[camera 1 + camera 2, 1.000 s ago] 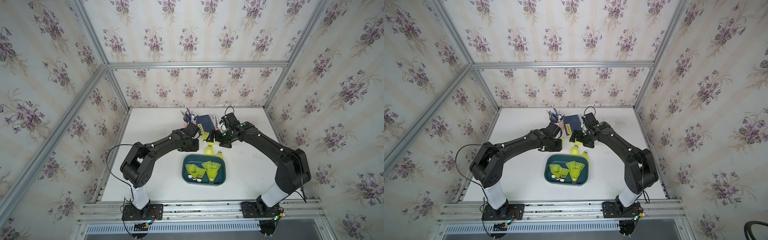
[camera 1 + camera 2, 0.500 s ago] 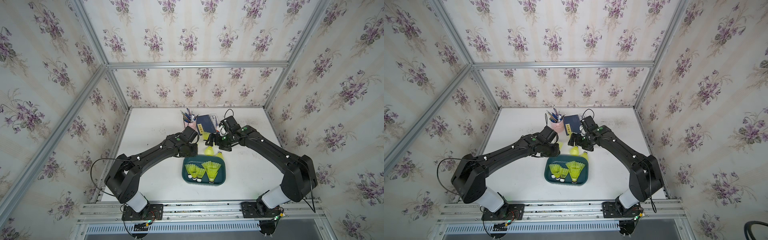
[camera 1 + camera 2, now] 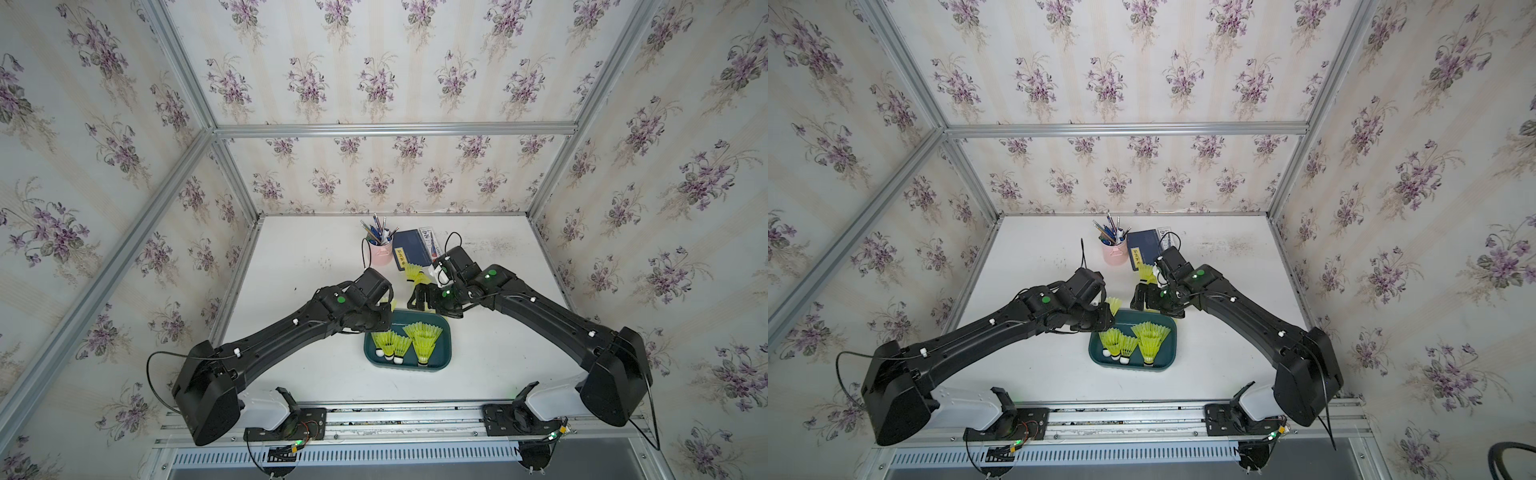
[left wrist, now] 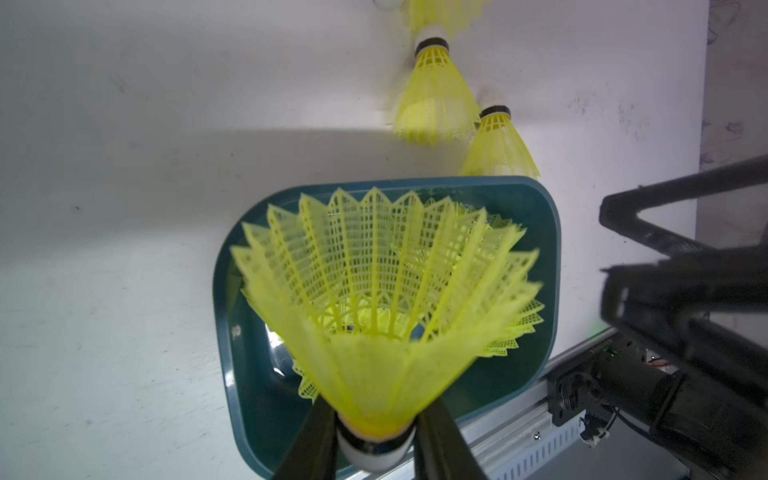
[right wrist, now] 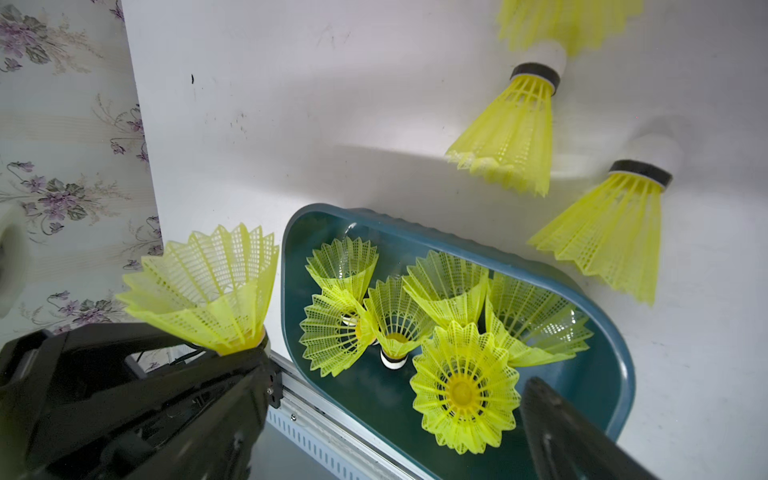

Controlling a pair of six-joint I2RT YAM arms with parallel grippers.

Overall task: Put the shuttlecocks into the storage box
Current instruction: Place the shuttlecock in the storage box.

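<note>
Both arms have swung in from the cup end of the table point(image 3: 291, 257) toward the box point(image 3: 407, 368) since a second ago, the left one further.

The left gripper point(image 4: 376, 428) is clamped on a shuttlecock point(image 4: 374, 291). Its black fingers point(image 4: 311, 440) pinch the white rounded tip from either side, and the skirt flares away from them. In both top views the skirt shows at the box's 11 o'clock corner point(image 3: 392, 306); whether it is over the rim or just outside, I cannot tell. The right gripper point(image 3: 422, 299) stands spread wide and holds nothing, just past the box's 1 o'clock edge.

The box sits at the table's 6 o'clock. It is a shallow tray of glossy dark teal plastic, with rounded corners and a low rim. Six shuttlecocks point(image 5: 465, 386) lie in it (counted in the right wrist view). Their neon yellow-green skirts are fine open mesh with zigzag edges, and their white tips point toward 6 o'clock.

Three loose ones point(image 5: 511, 137) lie on their sides on the matte white table beyond the box's 12 o'clock side. Each has a dark band between skirt and tip.

At the table's 12 o'clock stands a pink cup point(image 3: 382, 255) of pens, with a blue book point(image 3: 409, 249) just beside it at 3 o'clock
</note>
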